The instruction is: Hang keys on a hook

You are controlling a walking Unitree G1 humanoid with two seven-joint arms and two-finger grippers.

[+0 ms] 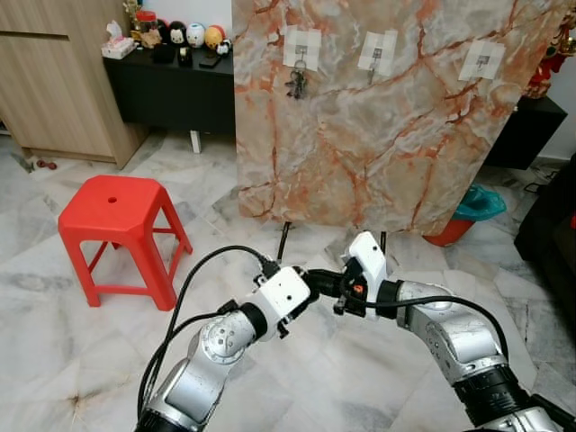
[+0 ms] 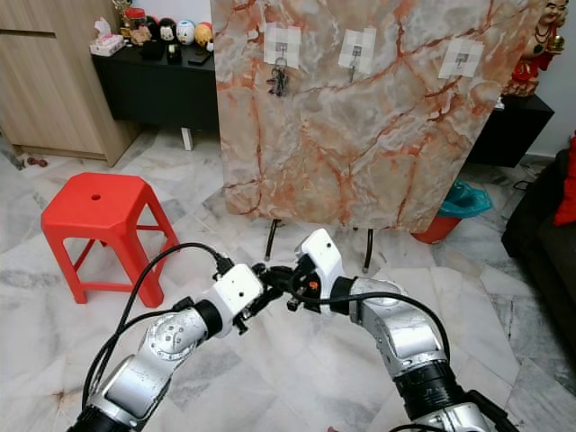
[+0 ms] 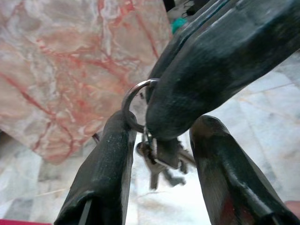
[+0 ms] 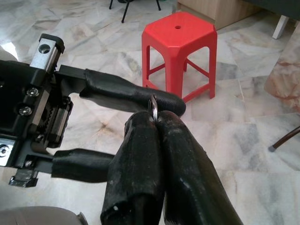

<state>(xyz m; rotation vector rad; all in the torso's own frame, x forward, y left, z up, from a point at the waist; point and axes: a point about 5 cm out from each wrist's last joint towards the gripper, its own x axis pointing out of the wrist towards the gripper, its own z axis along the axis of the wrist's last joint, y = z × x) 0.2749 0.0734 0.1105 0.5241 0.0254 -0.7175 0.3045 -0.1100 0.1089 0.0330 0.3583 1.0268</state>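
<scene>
Well above the marble floor (image 1: 72, 360), the right tool (image 4: 157, 119) is clamped on the silver key ring with dangling keys (image 3: 157, 154), between the spread fingers of the left tool (image 3: 159, 154). Ahead stands a marble-patterned board (image 1: 387, 126) with three hooks, the leftmost hook (image 1: 300, 63) carrying other keys (image 1: 297, 84); a red plastic stool (image 1: 117, 216) stands to the left.

A red plastic square-topped stool (image 1: 117, 220) is standing on the white grey-veined marble floor (image 1: 54, 360). An upright board (image 1: 387, 135) is showing cream marbling with rust-orange veins. The steel key ring (image 3: 133, 105) is gleaming silver between black rubbery fingers (image 3: 101, 173).
</scene>
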